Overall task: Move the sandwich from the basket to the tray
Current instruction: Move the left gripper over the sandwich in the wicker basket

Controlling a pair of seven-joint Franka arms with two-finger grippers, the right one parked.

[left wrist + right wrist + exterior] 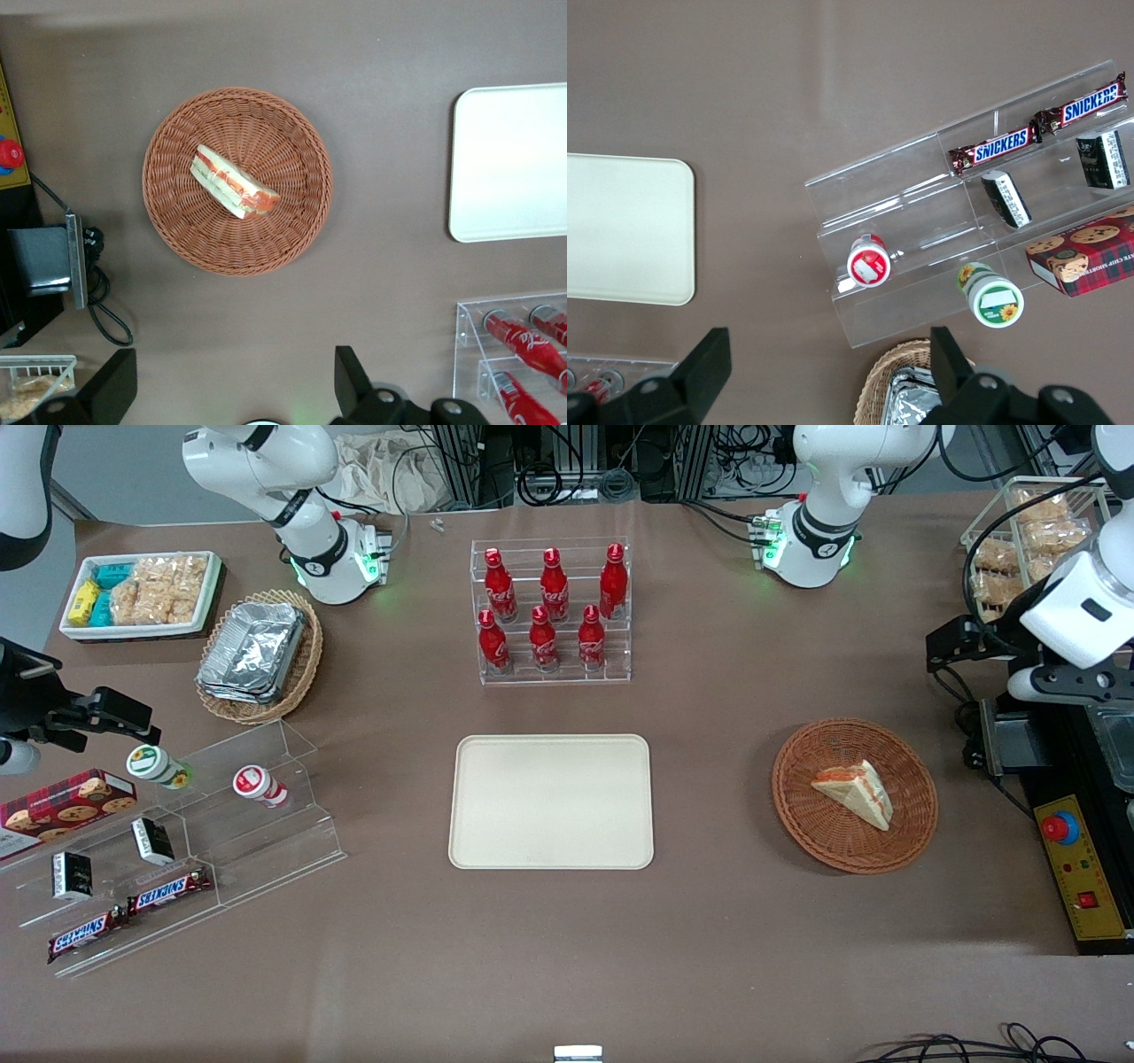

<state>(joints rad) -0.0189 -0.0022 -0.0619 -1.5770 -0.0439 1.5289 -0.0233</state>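
Observation:
The sandwich (858,790) (234,182), a white bread wedge with orange-red and green filling, lies in the round reddish-brown wicker basket (797,797) (177,221). The cream tray (551,801) (509,164) lies flat and bare at the table's middle, beside the basket. My gripper (955,646) (232,390) hangs high over the table toward the working arm's end, farther from the front camera than the basket and apart from it. Its fingers (353,382) are spread wide, open, with nothing between them.
A clear rack of red bottles (553,613) stands farther from the front camera than the tray. A yellow control box with a red button (1076,864) and cables sit beside the basket. A foil-container basket (259,655), a snack tray (142,593) and an acrylic shelf (177,850) lie toward the parked arm's end.

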